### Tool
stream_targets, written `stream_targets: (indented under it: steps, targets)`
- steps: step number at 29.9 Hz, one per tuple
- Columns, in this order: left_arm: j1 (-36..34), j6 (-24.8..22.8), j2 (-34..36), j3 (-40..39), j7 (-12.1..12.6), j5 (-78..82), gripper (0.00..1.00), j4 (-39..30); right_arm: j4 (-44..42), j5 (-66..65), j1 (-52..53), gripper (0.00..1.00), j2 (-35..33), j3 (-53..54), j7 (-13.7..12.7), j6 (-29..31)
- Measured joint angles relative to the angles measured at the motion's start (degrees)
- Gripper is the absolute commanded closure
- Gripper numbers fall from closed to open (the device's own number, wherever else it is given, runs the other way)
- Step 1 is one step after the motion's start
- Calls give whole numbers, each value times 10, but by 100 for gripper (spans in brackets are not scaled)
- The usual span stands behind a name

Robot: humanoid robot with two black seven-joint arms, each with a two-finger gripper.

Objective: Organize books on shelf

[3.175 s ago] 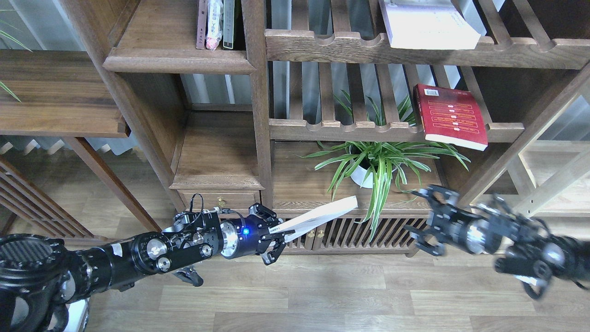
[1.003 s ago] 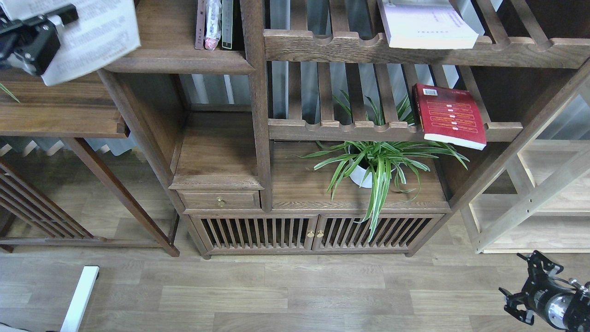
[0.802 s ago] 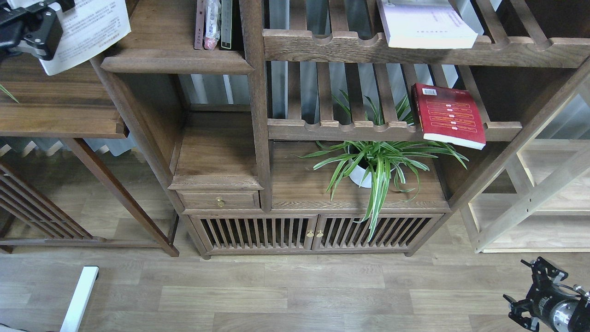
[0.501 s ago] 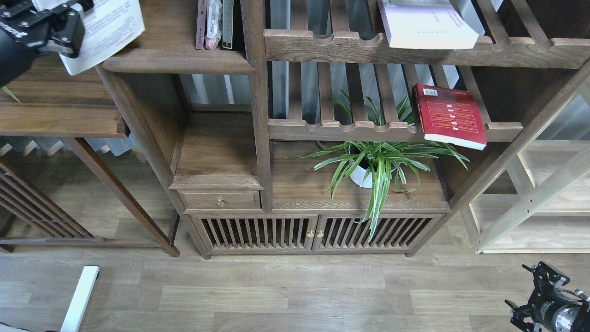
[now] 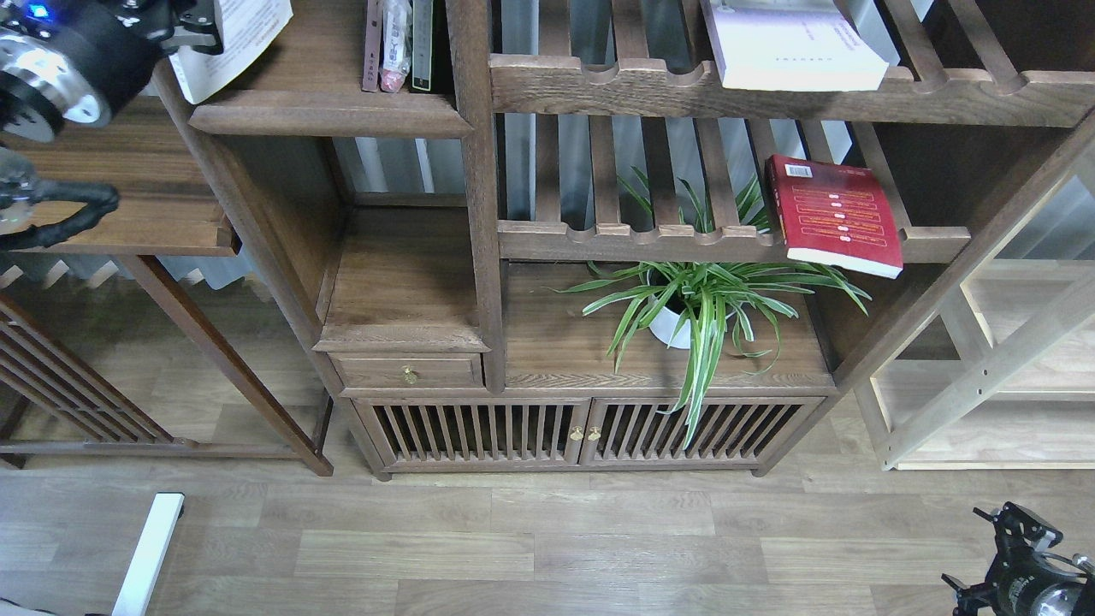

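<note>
Our left claw [image 5: 192, 21] grips the white book [image 5: 239, 38], so we should slide it gently onto the shelf [image 5: 329, 115] beside the standing books [image 5: 398, 43].

a red book [image 5: 834, 214] with yellow text bands and a white barcode label is showing. the white-covered book [image 5: 235, 38] is bearing dark print. the shelf [image 5: 329, 111] is looking dark brown, the plant [image 5: 710, 299] striped green and white.
</note>
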Motion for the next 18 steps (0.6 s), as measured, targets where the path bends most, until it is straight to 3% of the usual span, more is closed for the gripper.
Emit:
stream_targets:
  steps: [10,18]
  targets:
    - [-68,74,-101,52,11,-3,100,78,4,0,-17,0,1,0,0,0]
    - [-84,119,-166,56,24,-4,100,131,7,-1,-32,0,2,1,0,0]
